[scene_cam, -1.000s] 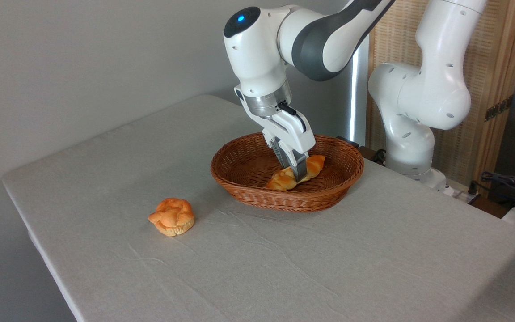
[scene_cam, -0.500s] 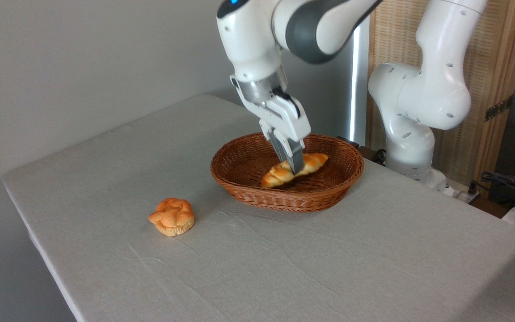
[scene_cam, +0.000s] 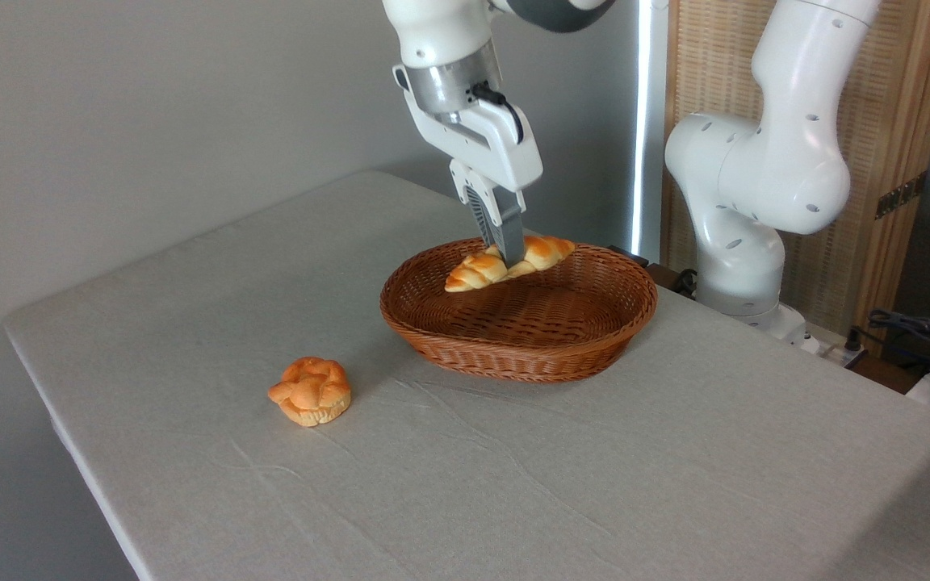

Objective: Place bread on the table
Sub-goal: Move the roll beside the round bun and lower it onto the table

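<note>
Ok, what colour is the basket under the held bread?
Reddish-brown woven wicker basket, clearest in the fixed camera view.

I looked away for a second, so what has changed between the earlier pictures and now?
The end effector, now shut on the bread, has risen and drifted slightly left, lifting the loaf from the basket floor to about rim height. It is still over the basket, not the table. The basket and the bun have not moved.

Lab-like room: cloth-covered table [scene_cam: 513,484], cable clutter [scene_cam: 917,339], bamboo screen [scene_cam: 893,161]
</note>
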### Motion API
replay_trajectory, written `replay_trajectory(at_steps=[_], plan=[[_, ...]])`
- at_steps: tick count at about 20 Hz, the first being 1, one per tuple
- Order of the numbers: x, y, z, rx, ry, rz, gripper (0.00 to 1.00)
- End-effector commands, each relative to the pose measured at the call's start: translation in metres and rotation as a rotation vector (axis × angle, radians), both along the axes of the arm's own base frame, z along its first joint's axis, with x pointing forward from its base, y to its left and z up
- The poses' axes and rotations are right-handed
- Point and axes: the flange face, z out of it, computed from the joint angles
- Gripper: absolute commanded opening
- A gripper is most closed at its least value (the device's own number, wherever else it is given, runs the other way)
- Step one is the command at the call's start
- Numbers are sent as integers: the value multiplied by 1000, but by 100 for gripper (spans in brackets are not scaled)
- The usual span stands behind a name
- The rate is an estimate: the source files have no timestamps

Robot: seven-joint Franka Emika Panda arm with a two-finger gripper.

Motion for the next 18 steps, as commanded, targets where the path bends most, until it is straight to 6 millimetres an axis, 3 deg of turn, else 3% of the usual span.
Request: replay_trajectory(at_steps=[1, 4, 7, 11, 14, 15, 16, 18], plan=[[34, 56, 2, -55, -22, -13, 0], [62, 82, -8, -38, -112, 6, 1], [114, 116, -22, -39, -269, 84, 2], [165, 111, -47, -9, -248, 98, 6], [170, 92, -67, -6, -212, 54, 35], [171, 89, -74, -5, -201, 52, 83], [173, 79, -80, -5, -191, 39, 100], [174, 78, -82, -4, -191, 34, 100]])
